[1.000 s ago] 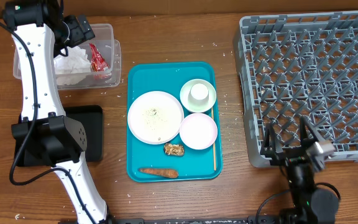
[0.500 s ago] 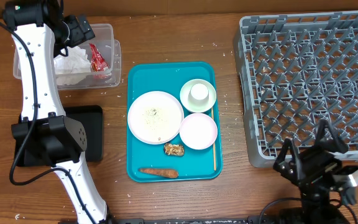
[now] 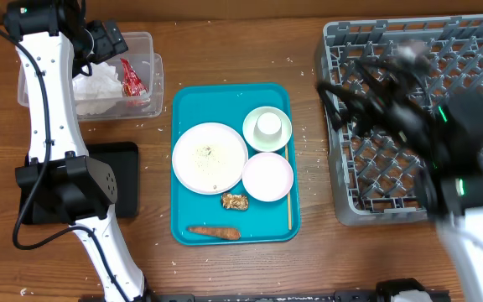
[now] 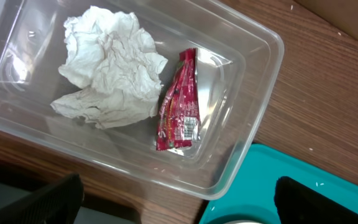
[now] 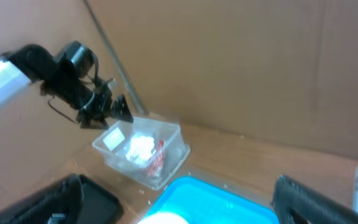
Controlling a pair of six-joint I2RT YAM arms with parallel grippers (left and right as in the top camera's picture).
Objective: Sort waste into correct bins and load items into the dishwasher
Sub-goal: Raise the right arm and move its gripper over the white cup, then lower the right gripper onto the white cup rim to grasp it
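Left fingers (image 4: 179, 200): released and spread wide, with nothing between them. They hang over the clear bin (image 3: 158, 84) at the far-left corner of the worktop, and the wrist camera looks straight down into it.
Clear bin contents: a crumpled tissue (image 4: 107, 65) and a red wrapper (image 4: 179, 112) lie side by side on the bin floor. Both are dry rubbish, which is presumably why they share this bin.
Right fingers (image 5: 179, 200): released, well apart and empty. The wrist camera faces across the worktop toward the far-left corner, not down at any item.
Right arm (image 3: 447, 126): a blur in the overhead view, above the dish rack (image 3: 350, 210) along the right edge. Its exact pose cannot be told.
Dish rack: nothing is loaded in the parts that show.
Teal tray (image 3: 191, 109): sits mid-worktop and holds everything left to sort.
Items for the rack: a white plate (image 3: 210, 158); a white cup (image 3: 267, 126) sitting in a green dish (image 3: 251, 136); a pink bowl (image 3: 267, 177) just beside the plate; a chopstick (image 3: 288, 193) lying along the tray's right side.
Items for a bin: a food scrap (image 3: 235, 201) and a carrot (image 3: 214, 232) at the tray's near end. Both are organic, so they likely belong apart from the paper, perhaps in the black bin (image 3: 120, 180) at the left edge.
Step in hand (judgement): between picks, with both arms empty. The dry waste looks done; the food waste and all the dishes remain.
Risk (judgement): the chopstick lies flat and close to the tray wall, leaving little room for the fingers.
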